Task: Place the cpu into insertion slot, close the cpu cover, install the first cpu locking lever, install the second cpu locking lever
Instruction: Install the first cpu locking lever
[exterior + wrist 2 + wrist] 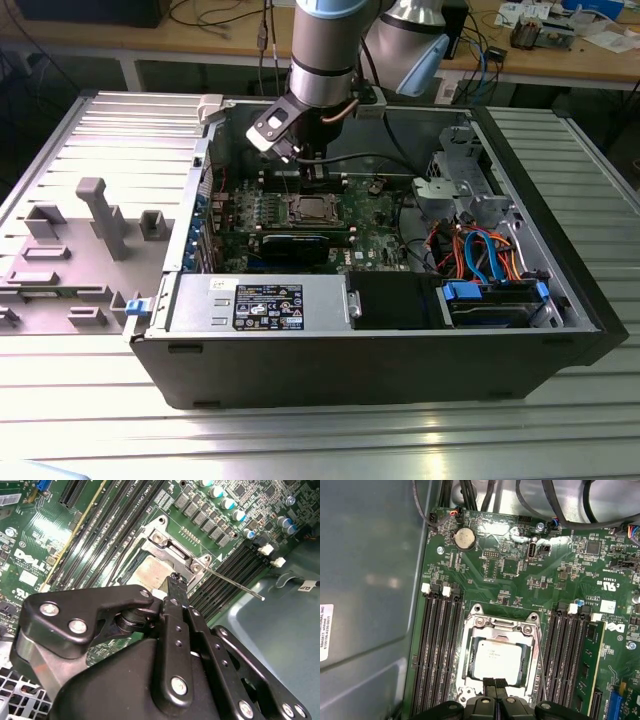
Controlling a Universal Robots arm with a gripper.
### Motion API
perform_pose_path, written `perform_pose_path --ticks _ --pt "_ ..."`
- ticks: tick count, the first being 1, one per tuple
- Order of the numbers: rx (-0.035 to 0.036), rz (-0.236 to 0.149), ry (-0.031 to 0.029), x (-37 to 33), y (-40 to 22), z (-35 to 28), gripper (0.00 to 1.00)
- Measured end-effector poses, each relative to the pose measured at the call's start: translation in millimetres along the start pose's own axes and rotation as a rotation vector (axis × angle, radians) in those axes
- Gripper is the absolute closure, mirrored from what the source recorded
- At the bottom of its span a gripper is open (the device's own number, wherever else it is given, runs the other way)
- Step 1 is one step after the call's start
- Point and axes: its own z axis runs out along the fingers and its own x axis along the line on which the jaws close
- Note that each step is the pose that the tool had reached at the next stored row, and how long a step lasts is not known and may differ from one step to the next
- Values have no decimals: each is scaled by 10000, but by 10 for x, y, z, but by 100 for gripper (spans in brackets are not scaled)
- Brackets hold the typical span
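The cpu [497, 661] lies flat in the insertion slot [310, 208] on the green board, its silver top showing. The cpu cover [468, 647] lies down around it as a silvery frame. In the second wrist view the cpu [150, 572] shows just beyond the fingertips. My gripper [494, 684] is shut with nothing between its fingers, the tips pressed together at the socket's near edge, over the cover's rim. In the exterior view the gripper [314, 168] hangs just above the socket. A thin locking lever [235, 582] sticks out sideways from the socket corner, over the memory slots.
Long black memory slots [440, 645] flank the socket on both sides. A black expansion card [295, 243] lies in front of it. The case walls, a power supply [265, 303] and a drive cage with blue cables [480, 260] ring the board. A grey fixture tray [90, 230] sits at the exterior view's left.
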Motion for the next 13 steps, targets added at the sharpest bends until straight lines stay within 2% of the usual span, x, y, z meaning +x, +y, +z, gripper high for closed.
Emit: perform_pose_path --ticks 13 --pt "32 -405 -15 0 0 0 89"
